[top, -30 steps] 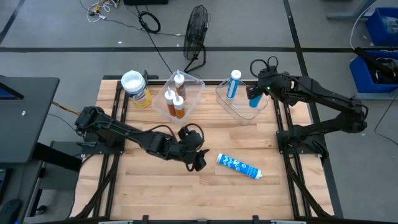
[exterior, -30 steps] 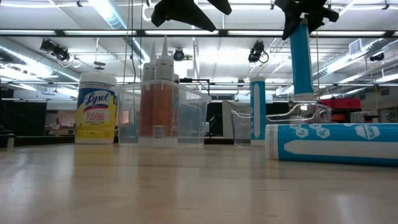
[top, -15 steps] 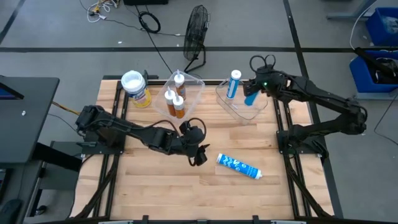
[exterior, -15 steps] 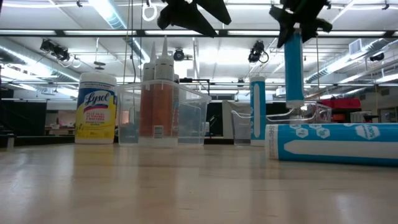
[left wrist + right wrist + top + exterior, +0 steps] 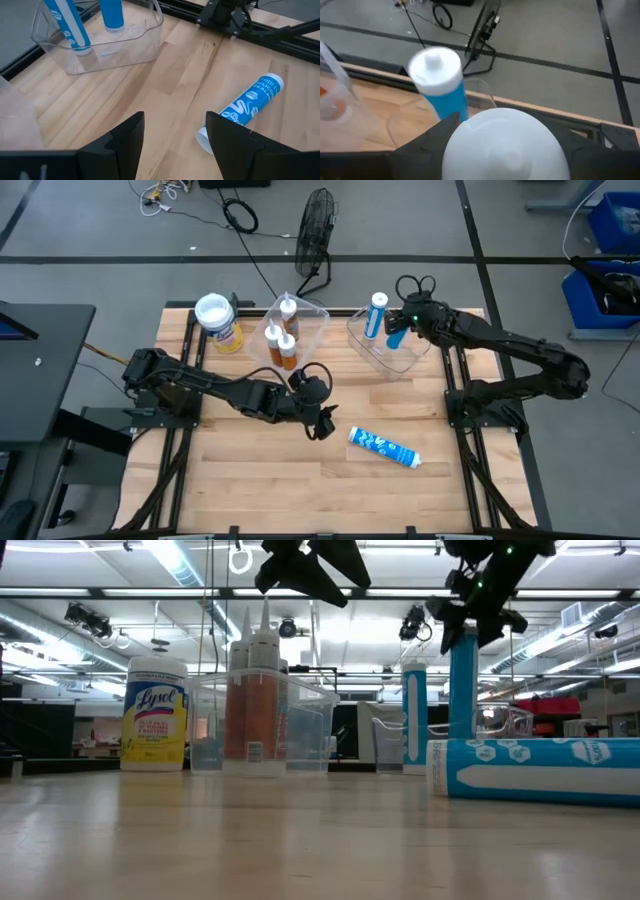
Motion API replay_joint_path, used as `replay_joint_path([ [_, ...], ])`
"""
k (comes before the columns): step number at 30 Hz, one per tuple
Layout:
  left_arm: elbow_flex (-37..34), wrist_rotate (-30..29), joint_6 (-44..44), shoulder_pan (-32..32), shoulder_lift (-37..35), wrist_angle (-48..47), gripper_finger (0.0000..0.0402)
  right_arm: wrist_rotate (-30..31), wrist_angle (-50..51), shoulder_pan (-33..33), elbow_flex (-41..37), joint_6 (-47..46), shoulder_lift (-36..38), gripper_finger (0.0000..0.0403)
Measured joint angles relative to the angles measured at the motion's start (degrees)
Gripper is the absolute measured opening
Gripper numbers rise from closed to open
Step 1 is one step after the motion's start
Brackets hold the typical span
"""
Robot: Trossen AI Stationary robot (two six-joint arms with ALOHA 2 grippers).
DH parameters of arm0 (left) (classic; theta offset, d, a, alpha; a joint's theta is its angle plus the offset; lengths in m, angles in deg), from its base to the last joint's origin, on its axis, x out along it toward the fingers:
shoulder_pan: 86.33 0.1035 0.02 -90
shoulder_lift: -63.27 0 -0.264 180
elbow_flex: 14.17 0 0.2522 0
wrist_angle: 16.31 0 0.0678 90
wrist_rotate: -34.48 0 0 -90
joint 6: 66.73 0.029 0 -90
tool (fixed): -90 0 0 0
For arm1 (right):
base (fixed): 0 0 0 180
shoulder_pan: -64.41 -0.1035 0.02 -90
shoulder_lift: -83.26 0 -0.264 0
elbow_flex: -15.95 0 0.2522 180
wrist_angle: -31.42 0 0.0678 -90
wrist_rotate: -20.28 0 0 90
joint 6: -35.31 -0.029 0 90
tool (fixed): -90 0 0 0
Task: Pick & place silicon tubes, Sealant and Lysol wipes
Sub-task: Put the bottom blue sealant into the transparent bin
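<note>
The yellow Lysol wipes point(image 5: 155, 712) canister carried "Lysol" in blue script and stood upright at the bench's point(image 5: 250, 470) far left corner, just left of the left clear bin point(image 5: 305, 330). That bin held three orange-brown tubes point(image 5: 280, 345) with white nozzles. The blue tube lying on the bench point(image 5: 384, 447), near and right of centre, read "SILICONE SEALANT" along its side in the left wrist view.

There were three blue tubes in all: that one, one standing in the right clear bin point(image 5: 375, 350), and one grasped by the right claw point(image 5: 398, 327). The standing tube point(image 5: 376, 314) was at the bin's far left.

Since a second earlier, the right claw had carried its tube point(image 5: 397, 336) leftward and down, so it stood upright in the bin beside the other. The left claw point(image 5: 322, 425), fingers apart and gripping nothing, had crept toward the bench's far side.
</note>
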Motion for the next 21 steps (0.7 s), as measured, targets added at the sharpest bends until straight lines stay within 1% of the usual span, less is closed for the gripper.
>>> replay_joint_path([
  [2,0.00,0.01,0.00,0.00,0.00,0.00,0.0216,-0.17,-1.11,0.66,-1.43,0.01,-0.01,0.0213],
  [5,0.00,0.00,0.00,0.00,0.00,0.00,0.0216,-1.17,-4.26,1.79,-3.78,-0.05,0.01,0.0213],
  [9,0.00,-0.01,0.00,0.00,0.00,0.00,0.0216,-1.00,-4.78,3.21,-5.63,-0.97,-0.01,0.0234],
  [12,0.00,-0.01,0.01,0.00,0.00,0.00,0.0216,-0.89,-5.89,4.30,-6.57,-0.88,0.03,0.0237],
  [17,0.00,-0.01,0.01,0.00,0.00,0.00,0.0216,-2.30,-9.14,5.97,-7.84,-0.27,0.03,0.0212],
  [21,0.00,-0.01,-0.01,0.00,0.00,0.00,0.0216,-3.93,-9.58,6.45,-7.96,0.54,0.01,0.0197],
])
